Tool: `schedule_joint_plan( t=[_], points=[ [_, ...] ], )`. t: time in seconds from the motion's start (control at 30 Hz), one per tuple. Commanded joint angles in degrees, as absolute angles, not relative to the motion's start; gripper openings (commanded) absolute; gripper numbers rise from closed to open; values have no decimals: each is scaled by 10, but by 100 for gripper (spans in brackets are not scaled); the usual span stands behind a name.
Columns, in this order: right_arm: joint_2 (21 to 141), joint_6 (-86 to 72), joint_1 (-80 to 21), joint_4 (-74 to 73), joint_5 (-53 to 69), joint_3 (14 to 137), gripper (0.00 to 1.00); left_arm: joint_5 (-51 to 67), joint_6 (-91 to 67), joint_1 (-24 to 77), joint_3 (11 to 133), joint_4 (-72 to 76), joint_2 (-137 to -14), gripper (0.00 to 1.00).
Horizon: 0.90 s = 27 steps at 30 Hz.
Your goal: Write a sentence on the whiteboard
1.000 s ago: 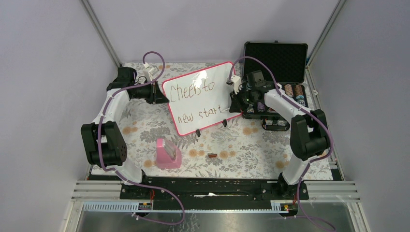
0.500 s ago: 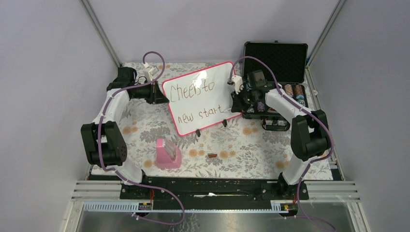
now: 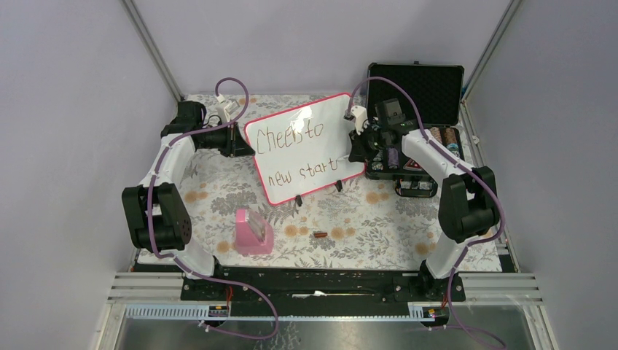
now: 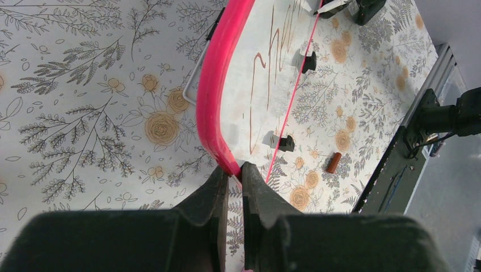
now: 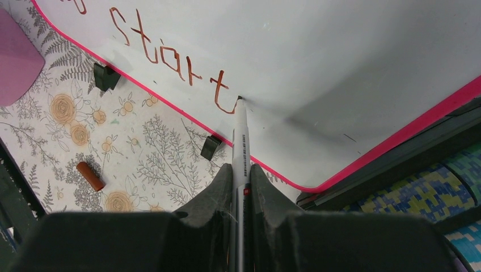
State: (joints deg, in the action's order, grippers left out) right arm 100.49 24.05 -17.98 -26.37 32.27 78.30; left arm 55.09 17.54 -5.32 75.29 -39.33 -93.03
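Note:
The whiteboard (image 3: 310,124), white with a pink frame and two black feet, stands tilted in the middle of the table. It bears the sentence (image 3: 291,137) "Cheers to / new start". My left gripper (image 3: 240,142) is shut on the board's left pink edge (image 4: 214,96). My right gripper (image 3: 355,152) is shut on a white marker (image 5: 240,141). The marker's tip touches the board just after the last "t" of the writing (image 5: 170,59), near the lower right edge (image 5: 397,141).
An open black foam-lined case (image 3: 415,84) with colourful items stands at the back right, close behind my right arm. A pink holder (image 3: 253,232) and a small brown cap (image 3: 319,235) lie on the flowered cloth in front; the cap also shows in both wrist views (image 4: 333,162) (image 5: 91,175).
My right gripper has shifted slightly right and up with the marker at the end of the second line. The left gripper and board have not moved.

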Motion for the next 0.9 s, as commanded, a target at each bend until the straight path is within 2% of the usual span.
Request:
schedule_joint_plan(
  t=[0.0, 0.23, 0.87],
  points=[
    [967, 247, -175, -258, 336, 795, 0, 552, 204, -40, 769, -371, -920, 0],
    [943, 249, -162, -261, 339, 770, 0, 554, 204, -40, 767, -370, -920, 0],
    [971, 247, -131, -257, 352, 776, 0, 547, 215, -40, 766, -379, -917, 0]
  ],
)
